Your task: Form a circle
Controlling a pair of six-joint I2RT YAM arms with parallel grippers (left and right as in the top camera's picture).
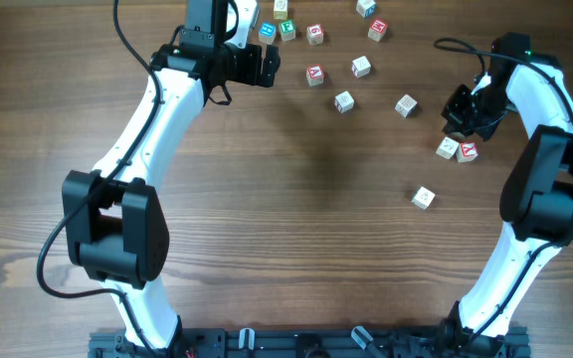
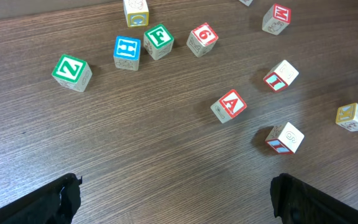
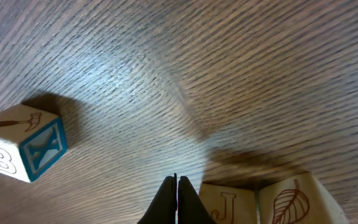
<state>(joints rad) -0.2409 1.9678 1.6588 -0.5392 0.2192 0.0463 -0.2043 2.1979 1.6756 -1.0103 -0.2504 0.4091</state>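
The cubes (image 1: 361, 67) lie scattered across the counter's (image 1: 296, 199) far side: green Z (image 2: 71, 68), blue H (image 2: 127, 50), green F (image 2: 158, 37), red 6 (image 2: 204, 35), red A (image 2: 232, 104). The left tool (image 2: 176, 202) stands wide and empty; the right tool (image 3: 177, 199) is closed tight just beside the J cube (image 3: 229, 204).

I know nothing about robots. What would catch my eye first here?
Small alphabet cubes lie scattered across the far half of the wooden table, in no ring yet. The left gripper stands wide open near the far-left cubes, while the right gripper is pinched shut beside a touching pair at right.
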